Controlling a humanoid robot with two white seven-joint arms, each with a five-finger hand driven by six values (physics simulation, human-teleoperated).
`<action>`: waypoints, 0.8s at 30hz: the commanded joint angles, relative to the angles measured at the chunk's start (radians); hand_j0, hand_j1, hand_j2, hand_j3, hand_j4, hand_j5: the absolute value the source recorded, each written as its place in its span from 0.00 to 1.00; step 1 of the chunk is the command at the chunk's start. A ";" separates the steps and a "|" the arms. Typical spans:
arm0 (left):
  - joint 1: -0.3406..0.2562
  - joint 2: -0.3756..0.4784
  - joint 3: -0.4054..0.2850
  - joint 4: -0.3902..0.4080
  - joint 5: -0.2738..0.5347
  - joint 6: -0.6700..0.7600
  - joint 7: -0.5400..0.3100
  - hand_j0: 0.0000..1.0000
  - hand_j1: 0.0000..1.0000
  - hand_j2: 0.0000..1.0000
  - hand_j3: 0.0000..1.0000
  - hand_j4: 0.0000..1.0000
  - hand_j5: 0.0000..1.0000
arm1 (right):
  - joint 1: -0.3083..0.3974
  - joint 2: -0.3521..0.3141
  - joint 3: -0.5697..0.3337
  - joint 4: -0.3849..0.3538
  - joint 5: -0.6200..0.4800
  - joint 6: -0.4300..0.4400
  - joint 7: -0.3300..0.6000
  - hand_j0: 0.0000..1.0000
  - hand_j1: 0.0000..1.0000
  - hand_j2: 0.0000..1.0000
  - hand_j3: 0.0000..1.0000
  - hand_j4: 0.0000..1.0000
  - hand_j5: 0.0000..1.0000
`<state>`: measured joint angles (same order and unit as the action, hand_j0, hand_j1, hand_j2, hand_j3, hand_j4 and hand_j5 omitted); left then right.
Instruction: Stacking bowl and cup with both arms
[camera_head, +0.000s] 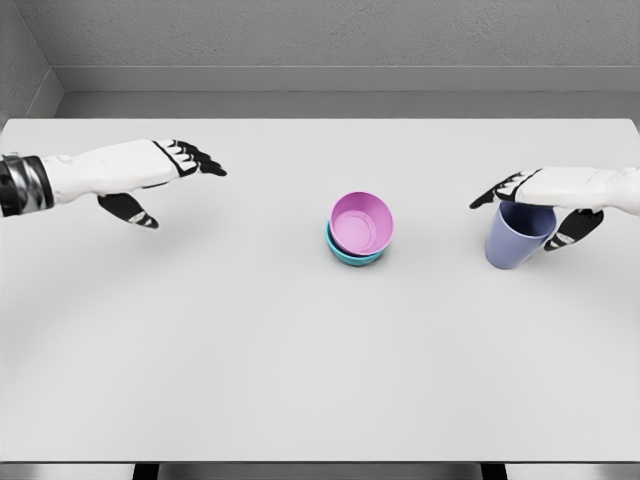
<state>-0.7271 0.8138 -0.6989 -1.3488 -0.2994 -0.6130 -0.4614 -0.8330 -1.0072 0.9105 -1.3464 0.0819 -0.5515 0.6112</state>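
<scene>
White tabletop (300, 360) fills my view; mid-table a pink bowl (362, 222) sits nested in a teal bowl (350, 256). My right hand (540, 200) is open around the purple cup (518, 234); my left hand (150, 180) hovers, fingers spread, empty.

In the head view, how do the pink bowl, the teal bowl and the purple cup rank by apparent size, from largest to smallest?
1. pink bowl: widest rim.
2. purple cup: narrower, though about as tall.
3. teal bowl: only a thin crescent shows beneath the pink bowl, so its true size is unsure; it may match the pink one.
</scene>
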 joint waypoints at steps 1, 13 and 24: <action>0.002 0.002 0.003 0.003 0.009 0.002 0.000 1.00 1.00 1.00 1.00 1.00 1.00 | 0.000 -0.002 -0.001 0.000 -0.005 -0.001 0.000 0.91 0.91 0.91 0.91 0.91 0.91; -0.002 0.001 0.003 0.007 0.011 0.002 0.000 1.00 1.00 1.00 1.00 1.00 1.00 | 0.000 -0.002 -0.001 -0.002 -0.004 -0.002 0.000 0.86 0.86 0.86 0.86 0.86 0.86; -0.003 -0.002 0.003 0.013 0.011 0.002 0.001 1.00 1.00 1.00 1.00 1.00 1.00 | -0.003 -0.007 0.001 -0.010 -0.002 -0.007 0.000 0.83 0.83 0.83 0.83 0.83 0.83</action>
<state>-0.7302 0.8117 -0.6972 -1.3378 -0.2948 -0.6130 -0.4614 -0.8360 -1.0121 0.9120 -1.3551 0.0838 -0.5597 0.6113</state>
